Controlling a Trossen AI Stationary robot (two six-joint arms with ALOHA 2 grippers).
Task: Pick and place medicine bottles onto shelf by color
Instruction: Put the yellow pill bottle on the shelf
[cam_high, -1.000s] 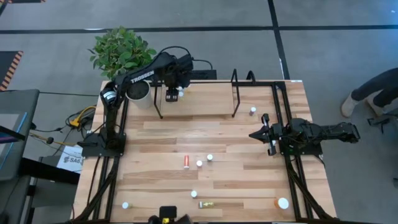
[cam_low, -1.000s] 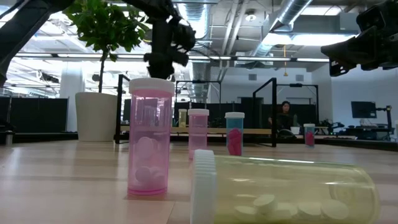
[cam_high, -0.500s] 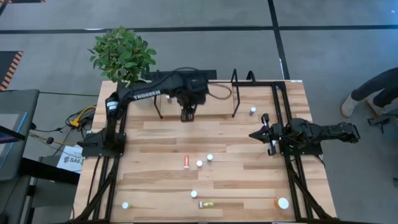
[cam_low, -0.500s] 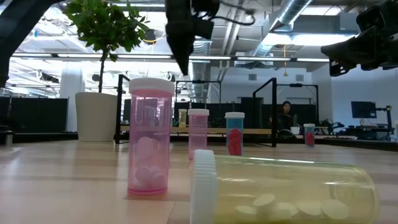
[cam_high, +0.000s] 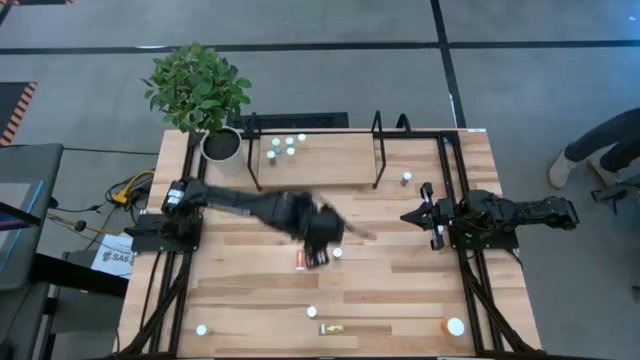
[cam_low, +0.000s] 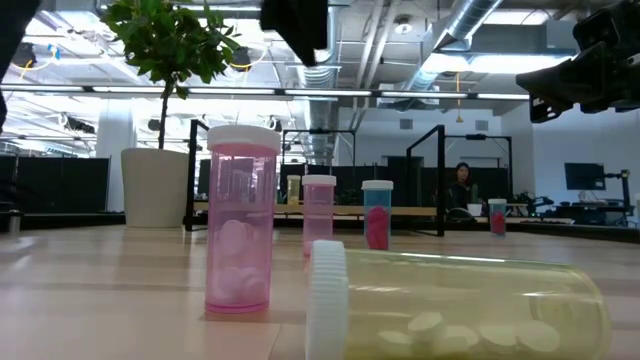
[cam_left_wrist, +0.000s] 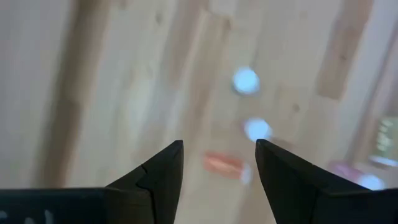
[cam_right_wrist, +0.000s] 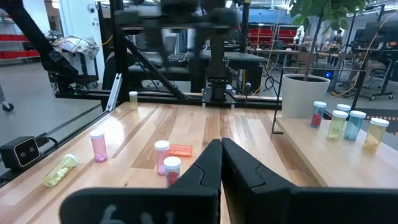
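Medicine bottles (cam_high: 288, 146): five on shelf (cam_high: 330, 160)

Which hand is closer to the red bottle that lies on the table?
The left. The left hand hovers open right beside the red bottle, mid-table. The right hand waits shut at the table's right side, well away from it.

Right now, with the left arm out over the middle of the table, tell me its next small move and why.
Probably lower the open left gripper onto the small orange-red bottle lying on its side. The wrist view shows that bottle between the empty fingers, and it is not yet on the light-wood shelf.
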